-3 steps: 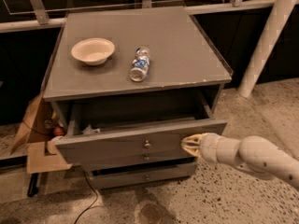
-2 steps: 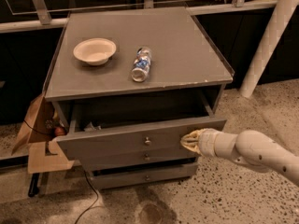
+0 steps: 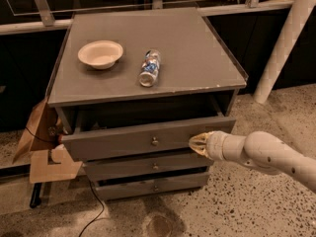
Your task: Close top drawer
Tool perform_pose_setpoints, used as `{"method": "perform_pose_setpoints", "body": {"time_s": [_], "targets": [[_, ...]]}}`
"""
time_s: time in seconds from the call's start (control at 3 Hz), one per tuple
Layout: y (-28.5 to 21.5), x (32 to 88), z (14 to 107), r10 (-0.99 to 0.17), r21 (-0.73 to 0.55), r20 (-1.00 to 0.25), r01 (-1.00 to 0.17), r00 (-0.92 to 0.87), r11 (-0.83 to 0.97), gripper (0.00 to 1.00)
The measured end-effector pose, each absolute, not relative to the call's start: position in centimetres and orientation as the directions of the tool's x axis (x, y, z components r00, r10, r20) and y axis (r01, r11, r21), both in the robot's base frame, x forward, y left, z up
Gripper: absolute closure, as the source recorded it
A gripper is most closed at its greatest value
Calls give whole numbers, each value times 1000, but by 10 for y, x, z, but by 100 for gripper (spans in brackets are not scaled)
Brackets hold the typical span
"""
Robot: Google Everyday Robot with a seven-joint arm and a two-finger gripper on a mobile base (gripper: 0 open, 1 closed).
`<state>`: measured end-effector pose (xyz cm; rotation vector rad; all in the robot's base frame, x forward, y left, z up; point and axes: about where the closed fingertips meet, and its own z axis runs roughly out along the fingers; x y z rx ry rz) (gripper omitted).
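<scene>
The top drawer (image 3: 108,144) of the grey cabinet is pulled partly out. Its flat grey front has one small round metal knob (image 3: 155,141) at the centre, and a dark gap shows between the front and the cabinet top. My gripper (image 3: 198,144) comes in from the right on a white arm (image 3: 266,154). Its yellowish tip rests against the drawer front, right of the knob and near the front's right end.
A white bowl (image 3: 100,53) and a metal drink can on its side lie on the cabinet top (image 3: 192,43). Two lower drawers (image 3: 153,177) sit slightly out. Cardboard pieces (image 3: 44,152) and a cable (image 3: 94,209) lie at the left. A white pole (image 3: 284,43) stands at the right.
The top drawer has slid a little further into the cabinet, with my gripper staying against its front and following it inward.
</scene>
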<state>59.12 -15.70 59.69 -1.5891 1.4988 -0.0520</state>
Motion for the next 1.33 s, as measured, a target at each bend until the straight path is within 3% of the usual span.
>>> {"method": "perform_pose_setpoints", "body": {"time_s": [1.33], "targets": [[-157, 618, 594, -823, -656, -506, -735, 257, 173, 100]]}}
